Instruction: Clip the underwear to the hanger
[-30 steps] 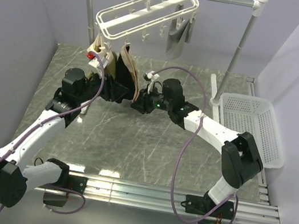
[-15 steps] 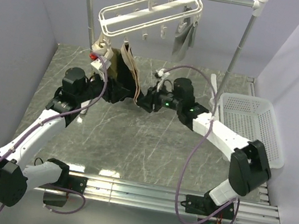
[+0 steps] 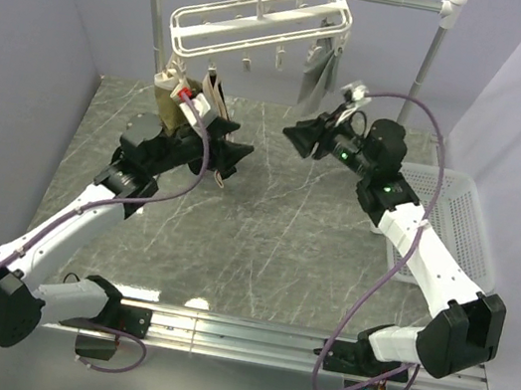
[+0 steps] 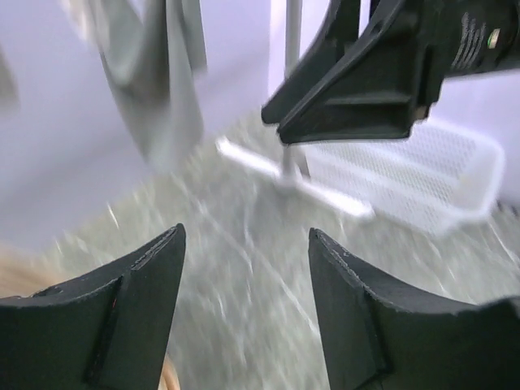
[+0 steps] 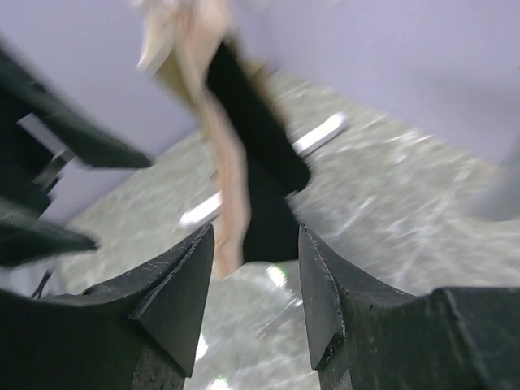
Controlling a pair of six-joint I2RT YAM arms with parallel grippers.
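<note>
The white hanger [image 3: 261,21] hangs by its hook from the metal rail. The underwear [image 3: 219,99], black with a tan band, dangles from clips at the hanger's left end; my left arm hides most of it. It shows blurred in the right wrist view [image 5: 256,154], hanging free above the table. My left gripper [image 3: 237,159] is open and empty just right of the underwear, pointing right; its fingers stand apart in the left wrist view [image 4: 244,244]. My right gripper [image 3: 293,138] is open and empty, raised right of the underwear and facing it [image 5: 252,244].
A grey garment [image 3: 314,75] hangs from the hanger's right end and shows in the left wrist view [image 4: 158,81]. A white basket [image 3: 447,223] stands at the table's right. The rail's grey metal posts [image 3: 154,10] stand at the back left and right.
My right gripper has drawn back up and to the right, away from the underwear. My left gripper has swung right and up. The hanger has shifted slightly.
</note>
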